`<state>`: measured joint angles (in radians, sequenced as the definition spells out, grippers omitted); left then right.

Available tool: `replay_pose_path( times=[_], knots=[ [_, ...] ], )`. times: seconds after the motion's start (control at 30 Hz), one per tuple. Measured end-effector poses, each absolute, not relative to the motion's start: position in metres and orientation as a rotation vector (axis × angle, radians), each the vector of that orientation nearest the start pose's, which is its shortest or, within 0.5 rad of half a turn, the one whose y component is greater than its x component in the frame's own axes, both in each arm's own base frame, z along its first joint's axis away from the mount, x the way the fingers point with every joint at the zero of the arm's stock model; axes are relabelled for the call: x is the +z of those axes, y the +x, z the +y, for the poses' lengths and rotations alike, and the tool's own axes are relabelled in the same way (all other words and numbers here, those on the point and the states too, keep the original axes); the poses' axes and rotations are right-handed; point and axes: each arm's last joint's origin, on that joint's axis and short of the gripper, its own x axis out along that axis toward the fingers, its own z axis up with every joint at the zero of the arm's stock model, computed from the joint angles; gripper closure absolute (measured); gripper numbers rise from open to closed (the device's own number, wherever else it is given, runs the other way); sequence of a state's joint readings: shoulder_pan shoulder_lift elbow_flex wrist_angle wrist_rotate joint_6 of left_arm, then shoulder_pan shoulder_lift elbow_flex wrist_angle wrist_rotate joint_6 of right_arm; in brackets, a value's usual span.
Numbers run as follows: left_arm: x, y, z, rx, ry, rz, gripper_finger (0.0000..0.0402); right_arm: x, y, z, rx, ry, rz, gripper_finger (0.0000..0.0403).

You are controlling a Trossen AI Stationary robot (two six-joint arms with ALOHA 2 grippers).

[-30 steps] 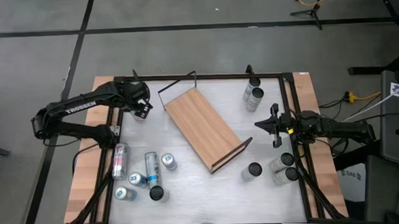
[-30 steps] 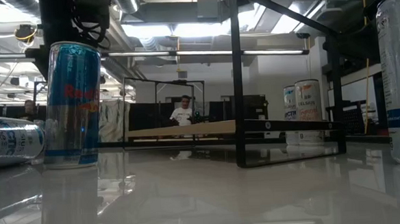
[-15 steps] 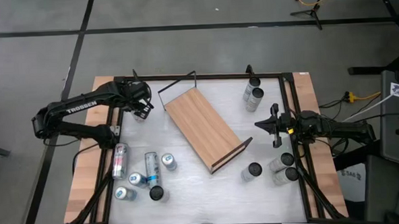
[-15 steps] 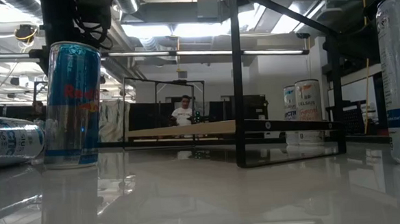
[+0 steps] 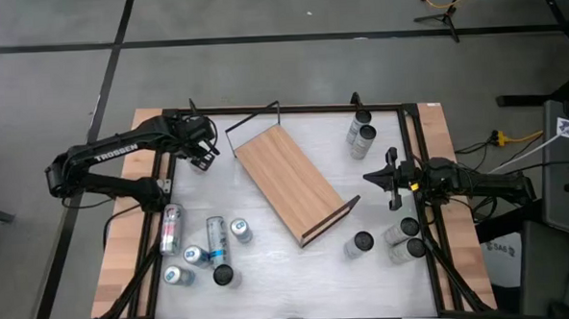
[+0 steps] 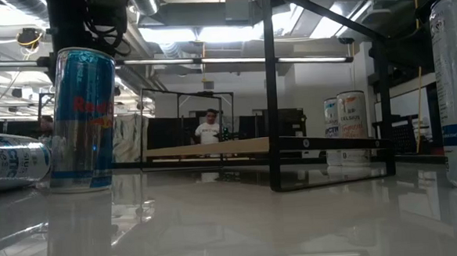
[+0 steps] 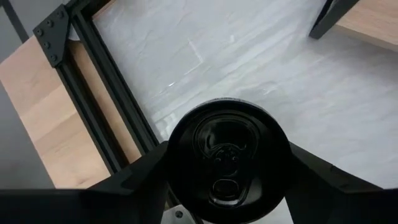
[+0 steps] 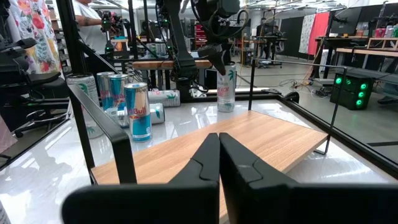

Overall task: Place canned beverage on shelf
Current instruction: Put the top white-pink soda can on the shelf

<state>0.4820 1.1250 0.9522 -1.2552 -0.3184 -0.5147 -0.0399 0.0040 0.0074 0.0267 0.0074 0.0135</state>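
Note:
A slim silver can with a black top point(image 7: 227, 158) stands upright on the white table near its far left corner; the right wrist view shows the same can point(image 8: 225, 87). My left gripper point(image 5: 203, 153) stands over it, pointing steeply down, shut on it. The shelf point(image 5: 290, 183), a light-brown board with black wire rails at its short ends, lies slantwise on the middle of the table, to the right of the can. My right gripper point(image 5: 370, 178) waits shut and level at the table's right edge. My left gripper pinches the can's upper wall, just below the black rim point(image 7: 175, 155), between its two fingers point(image 7: 140, 177), one on each side. The fingers come from above, pointing steeply down. The can stands upright with its base point(image 8: 225, 109) on the table.
Several cans stand or lie at the near left point(image 5: 197, 245), two at the far right point(image 5: 360, 135), three at the near right point(image 5: 389, 240). A black frame point(image 5: 263, 110) runs round the table. In the low view a blue can point(image 6: 83, 120) stands close by.

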Motion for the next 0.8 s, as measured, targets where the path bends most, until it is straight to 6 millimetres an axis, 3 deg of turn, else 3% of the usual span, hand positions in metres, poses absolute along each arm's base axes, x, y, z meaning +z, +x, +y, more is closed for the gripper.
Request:
replay_pose_path(
  times=[0.5,0.8],
  knots=[
    [0.271,0.158,0.076,0.672,-0.525,1.185,0.0165,0.168,0.097,-0.004,-0.047,0.013,-0.031,0.0402],
    [0.272,0.167,0.065,0.557,-0.501,1.165,0.0165,0.168,0.097,-0.004,-0.047,0.013,-0.031,0.0402]
  ],
)
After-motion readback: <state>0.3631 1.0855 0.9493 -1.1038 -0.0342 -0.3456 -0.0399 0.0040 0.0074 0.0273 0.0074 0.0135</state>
